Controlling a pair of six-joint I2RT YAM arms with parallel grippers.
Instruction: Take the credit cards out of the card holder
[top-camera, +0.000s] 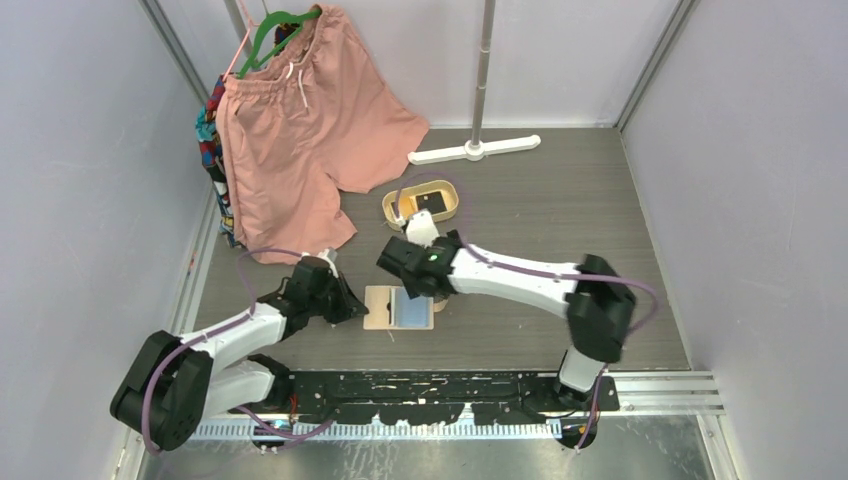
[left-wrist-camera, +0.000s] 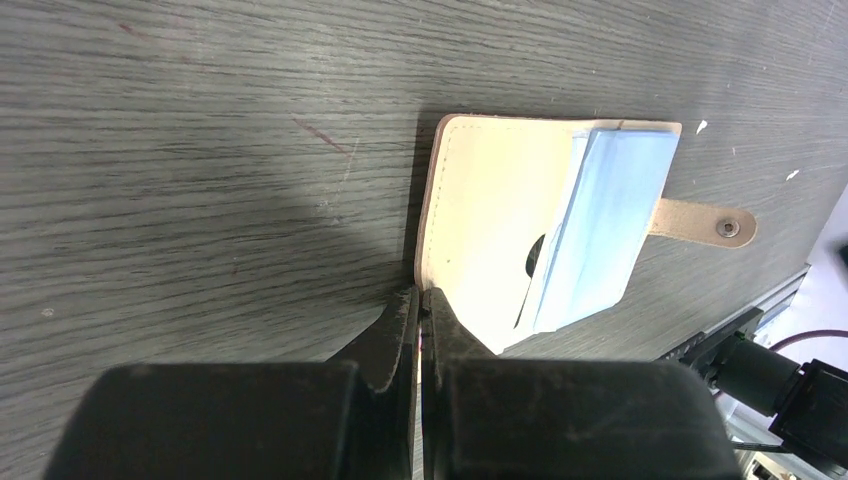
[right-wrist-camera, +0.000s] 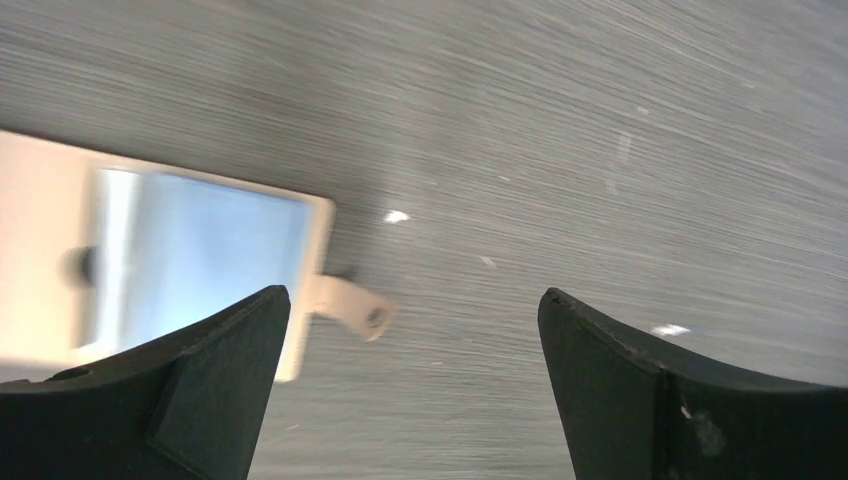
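Note:
The beige card holder (top-camera: 378, 307) lies open on the table, with a pale blue panel (top-camera: 411, 306) on its right half. In the left wrist view the holder (left-wrist-camera: 490, 210) shows this blue panel (left-wrist-camera: 605, 225), a dark patch in a notch beside it, and the snap tab (left-wrist-camera: 705, 222). I cannot tell whether the blue panel is a card or lining. My left gripper (left-wrist-camera: 422, 297) is shut on the holder's near edge. My right gripper (right-wrist-camera: 412, 300) is open and empty above the holder's tab (right-wrist-camera: 350, 308). A black card (top-camera: 430, 202) lies in the oval tan tray (top-camera: 392, 207).
Pink shorts (top-camera: 300, 130) hang on a green hanger (top-camera: 280, 25) at the back left, with patterned clothes behind them. A white stand base (top-camera: 475, 150) and its pole sit at the back. Grey walls close in both sides.

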